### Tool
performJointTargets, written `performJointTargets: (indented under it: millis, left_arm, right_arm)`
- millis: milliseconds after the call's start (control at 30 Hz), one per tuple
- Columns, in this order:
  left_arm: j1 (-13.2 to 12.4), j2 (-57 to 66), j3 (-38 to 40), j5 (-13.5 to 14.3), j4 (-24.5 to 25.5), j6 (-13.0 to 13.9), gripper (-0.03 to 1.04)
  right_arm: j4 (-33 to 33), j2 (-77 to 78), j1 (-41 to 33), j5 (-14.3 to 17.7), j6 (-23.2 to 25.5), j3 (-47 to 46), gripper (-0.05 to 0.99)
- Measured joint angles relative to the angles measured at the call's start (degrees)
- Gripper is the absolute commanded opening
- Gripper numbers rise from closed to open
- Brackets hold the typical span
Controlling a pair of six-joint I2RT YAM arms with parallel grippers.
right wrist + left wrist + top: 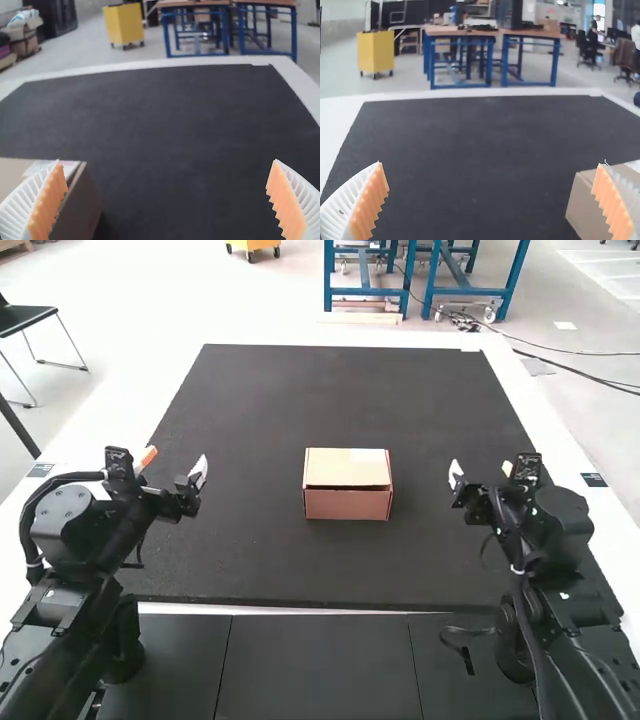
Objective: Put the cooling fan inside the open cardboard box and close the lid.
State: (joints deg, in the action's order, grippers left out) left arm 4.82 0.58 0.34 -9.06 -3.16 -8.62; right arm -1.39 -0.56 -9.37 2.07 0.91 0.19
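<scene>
- At the middle of the black mat (pixel 330 400) sits the cardboard box (pixel 347 485), flat on its base with its lid down and level. Its edges run square to the mat's edges. What it holds cannot be told.
- To the left of the box, well apart from it, hangs the left gripper (pixel 173 465). It is released, its ribbed white fingers (pixel 370 200) with orange pads are spread wide, and nothing is between them.
- In the left wrist view, one corner of the box shows just behind one orange pad. Bare mat lies between the two pads.
- To the right of the box, also well apart, hangs the right gripper (pixel 480 478). It is likewise released, its fingers (pixel 282 200) are parted wide, and nothing is held.
- In the right wrist view, the box's top and one shaded side wall show behind one pad. Open mat lies between the two pads.
- Both grippers sit at about the same level as the box's near half and face the far side of the mat. The box lies roughly midway between them.
- Beyond the box, a broad stretch of bare mat runs to the far edge. A shorter strip lies on the near side of the box, ending at the mat's front edge ahead of the arm bases.
- Around the box on every side there is open mat. The white table (pixel 555 440) shows as a border outside the mat's left, right and far edges.
</scene>
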Motion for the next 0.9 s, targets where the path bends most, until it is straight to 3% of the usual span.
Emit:
performJointTargets:
  millis: [300, 533, 900]
  left_arm:
    - [-0.13, 0.00, 0.00, -0.02, 2.14, 0.00, 0.96]
    - [-5.81, 0.00, 0.00, 0.00, 2.95, -0.04, 0.96]
    - [-8.11, 0.00, 0.00, 0.00, 3.21, -0.02, 0.96]
  right_arm:
    - [0.90, 0.00, -0.33, 0.42, -0.04, 0.00, 0.91]
    - [0.85, 0.00, 0.85, 0.57, -0.70, 0.00, 0.91]
    - [1.09, 0.00, 7.61, -0.66, -2.19, 0.00, 0.91]
